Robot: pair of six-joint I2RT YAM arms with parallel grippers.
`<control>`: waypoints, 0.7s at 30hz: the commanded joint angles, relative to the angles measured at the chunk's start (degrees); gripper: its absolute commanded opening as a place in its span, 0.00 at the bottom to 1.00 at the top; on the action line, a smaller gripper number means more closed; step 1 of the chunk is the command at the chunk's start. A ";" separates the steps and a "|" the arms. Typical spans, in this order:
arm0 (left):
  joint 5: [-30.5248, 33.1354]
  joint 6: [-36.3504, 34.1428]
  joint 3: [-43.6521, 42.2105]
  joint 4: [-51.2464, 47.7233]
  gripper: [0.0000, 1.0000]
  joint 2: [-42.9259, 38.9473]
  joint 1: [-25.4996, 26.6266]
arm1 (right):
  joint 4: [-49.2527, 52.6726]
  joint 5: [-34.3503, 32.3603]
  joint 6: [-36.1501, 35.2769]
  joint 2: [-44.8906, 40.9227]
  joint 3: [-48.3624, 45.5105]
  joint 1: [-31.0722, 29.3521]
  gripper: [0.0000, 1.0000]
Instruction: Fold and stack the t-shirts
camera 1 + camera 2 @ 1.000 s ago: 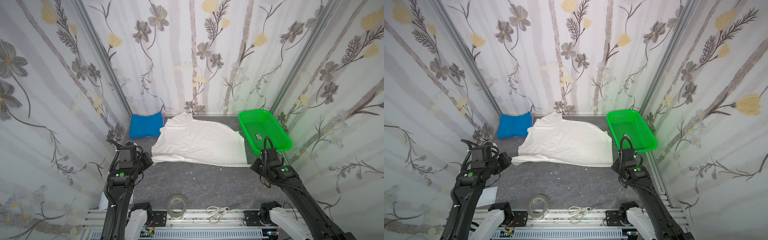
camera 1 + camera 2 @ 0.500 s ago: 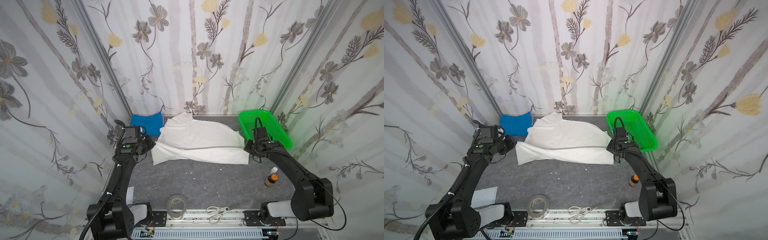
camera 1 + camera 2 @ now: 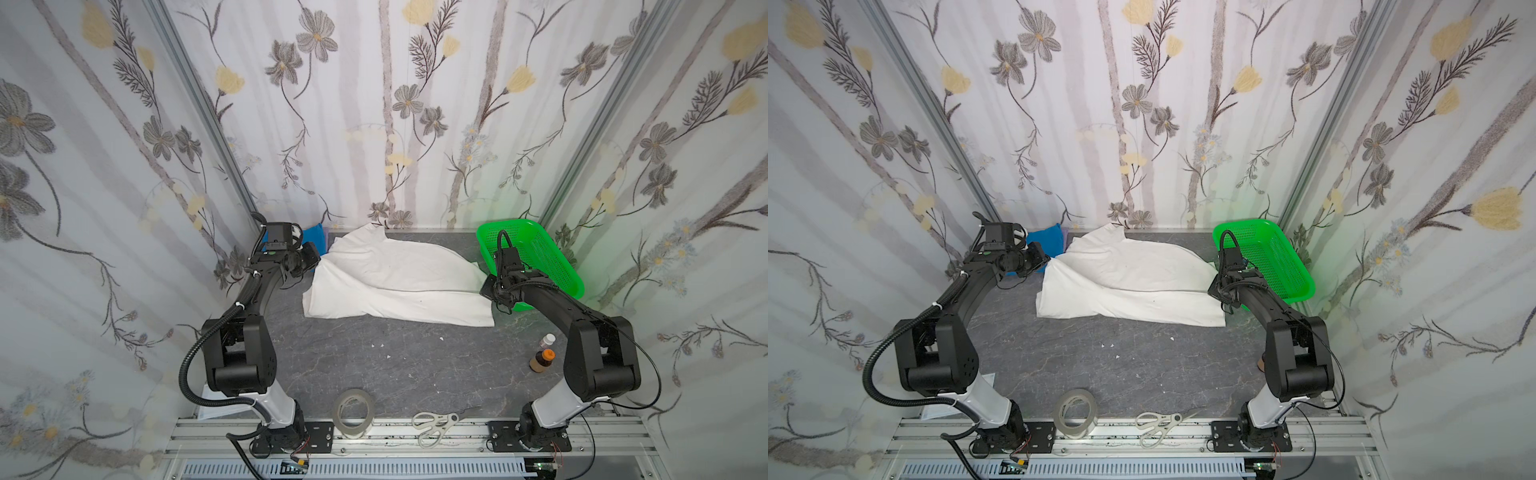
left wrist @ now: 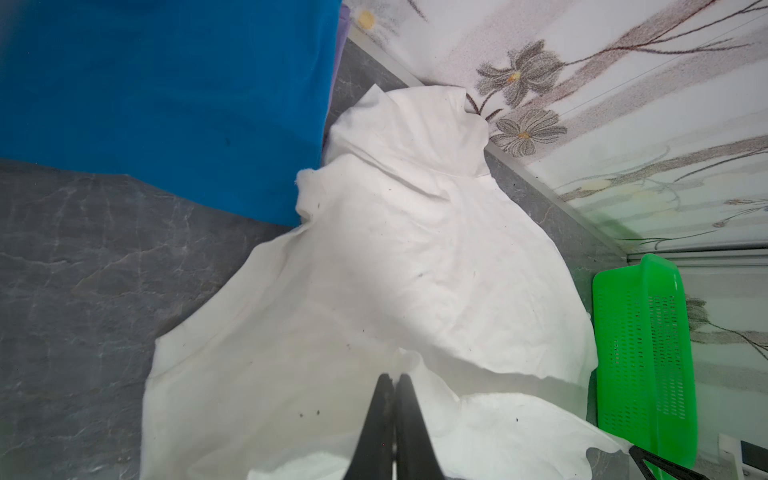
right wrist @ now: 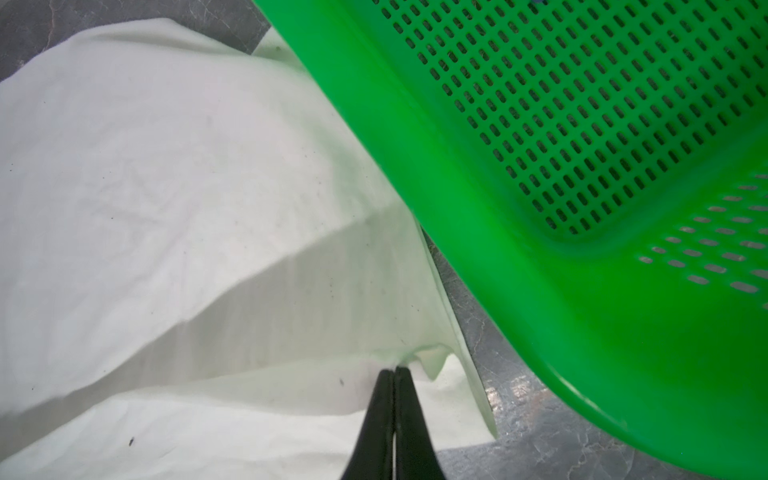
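Both hands are on the cloth here. The left hand (image 4: 394,376) is pinched fully together on a little tuft at the edge of the white t-shirt (image 3: 395,282). The right hand (image 5: 393,370) is just the same, fingers closed tight on a peak of white fabric right beside the green mesh basket (image 3: 540,257). The shirt lies across the back of the desk (image 3: 395,361), print not showing, one sleeve riding up against the back wall. The folded blue t-shirt (image 4: 166,104) sits in the far left corner, and the white cloth appears to touch its edge. This is soft, light, limp cotton: expect it to sag between two pinches and drape wherever it's laid, with no stiffness to help. Corners and hem are the places to take it, one each side, so the fold line runs straight. My read: thin pinches like these could slip if the cloth drags on the desk, and the right side looks close enough to the basket to snag
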State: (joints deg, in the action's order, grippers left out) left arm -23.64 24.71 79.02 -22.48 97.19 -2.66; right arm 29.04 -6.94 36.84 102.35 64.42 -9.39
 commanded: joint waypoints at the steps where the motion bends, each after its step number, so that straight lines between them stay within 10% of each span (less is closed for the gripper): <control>1: -1.61 -2.17 3.81 2.66 0.00 4.46 0.33 | -2.14 -0.27 0.63 1.31 1.03 0.24 0.00; 21: -5.37 -5.55 22.00 -1.73 0.00 21.67 0.34 | -2.23 -1.42 1.88 7.06 5.76 1.05 0.00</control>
State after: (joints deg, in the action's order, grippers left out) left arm -28.16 20.51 99.70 -23.88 118.08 -2.35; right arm 28.12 -7.99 37.93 108.81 69.10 -8.29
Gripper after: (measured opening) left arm 0.054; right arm 0.049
